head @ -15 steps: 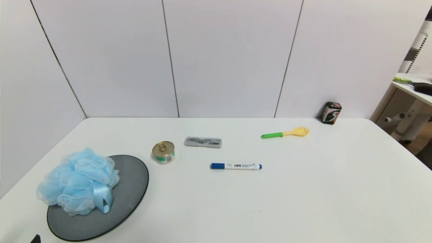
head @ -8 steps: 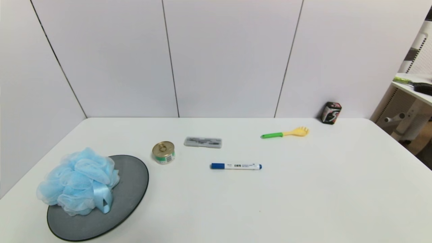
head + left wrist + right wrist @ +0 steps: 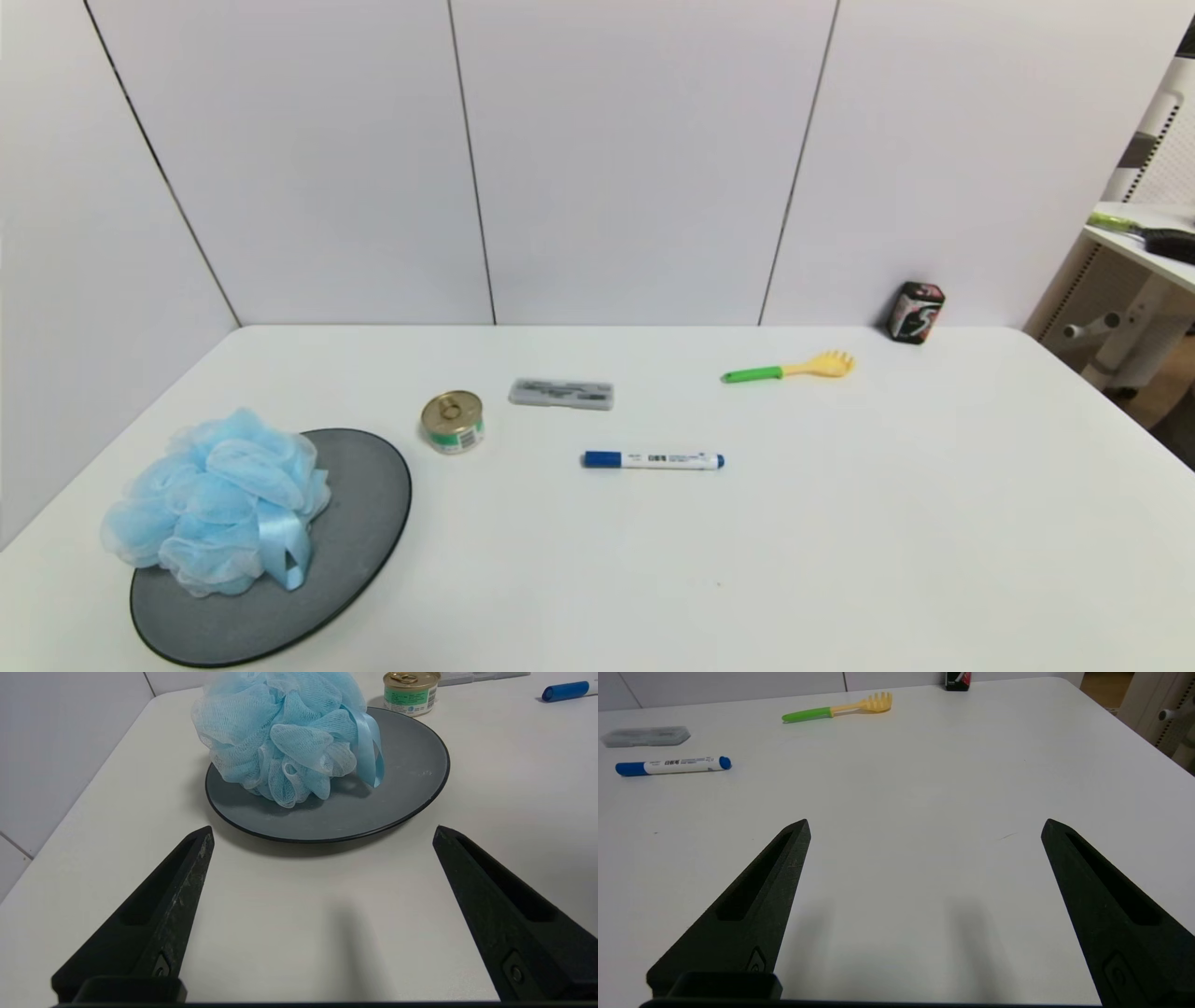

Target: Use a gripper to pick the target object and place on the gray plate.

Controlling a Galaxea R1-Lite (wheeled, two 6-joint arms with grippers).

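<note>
The light-blue mesh bath pouf (image 3: 217, 500) with its ribbon loop rests on the left part of the gray plate (image 3: 355, 523) at the table's front left. Both show in the left wrist view: the pouf (image 3: 285, 737) on the plate (image 3: 402, 779). My left gripper (image 3: 322, 833) is open and empty, low over bare table just short of the plate's near rim. My right gripper (image 3: 924, 826) is open and empty over bare table at the front right. Neither gripper shows in the head view.
A small gold-topped can (image 3: 452, 422) stands just behind the plate's right edge. A gray flat case (image 3: 561, 393), a blue-capped marker (image 3: 653, 459), a green-handled yellow pasta fork (image 3: 787, 370) and a dark small box (image 3: 916, 313) lie farther back and right.
A dark tip of the left arm at the bottom left corner of the head view one second ago has withdrawn out of view. The pouf and plate have not moved.
</note>
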